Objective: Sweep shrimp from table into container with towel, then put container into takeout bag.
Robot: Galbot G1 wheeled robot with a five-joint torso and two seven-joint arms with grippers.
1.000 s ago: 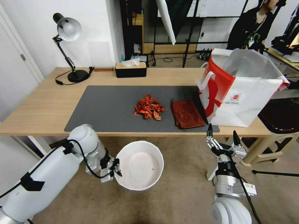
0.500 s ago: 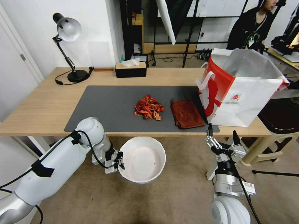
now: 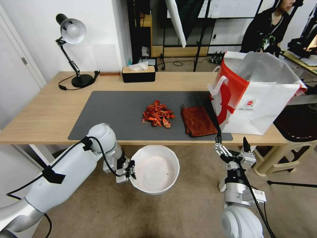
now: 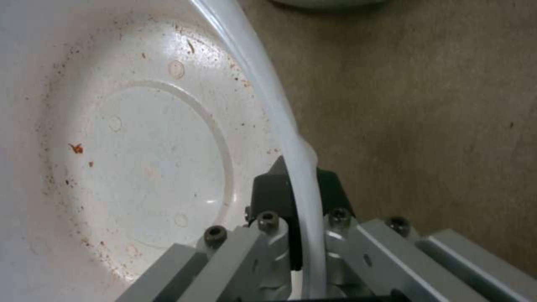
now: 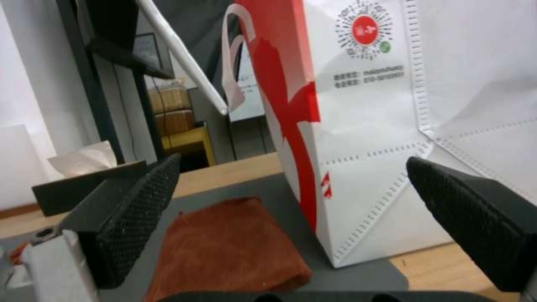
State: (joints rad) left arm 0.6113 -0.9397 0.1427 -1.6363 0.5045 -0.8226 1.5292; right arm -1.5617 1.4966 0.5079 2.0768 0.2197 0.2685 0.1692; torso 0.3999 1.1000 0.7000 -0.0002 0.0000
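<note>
The red-orange shrimp (image 3: 157,115) lie piled in the middle of the dark mat on the table (image 3: 43,112). Right of them lies the folded rust-red towel (image 3: 197,121) (image 5: 224,247). The white and red takeout bag (image 3: 256,96) (image 5: 392,109) stands open at the table's right end. Below the table's front edge, my left gripper (image 3: 131,170) (image 4: 296,188) is shut on the rim of the white container (image 3: 155,168) (image 4: 129,155), held over the floor. My right gripper (image 3: 231,145) (image 5: 291,209) hangs open just before the table edge, facing the towel and bag.
A desk lamp (image 3: 71,36) and a black tissue box (image 3: 138,73) stand at the table's back. A beige plastic chair (image 3: 290,145) sits right of the table. Brown carpet lies under both arms.
My left arm has carried the container rightward and closer to the table's front edge. My right gripper has moved slightly toward the table edge.
</note>
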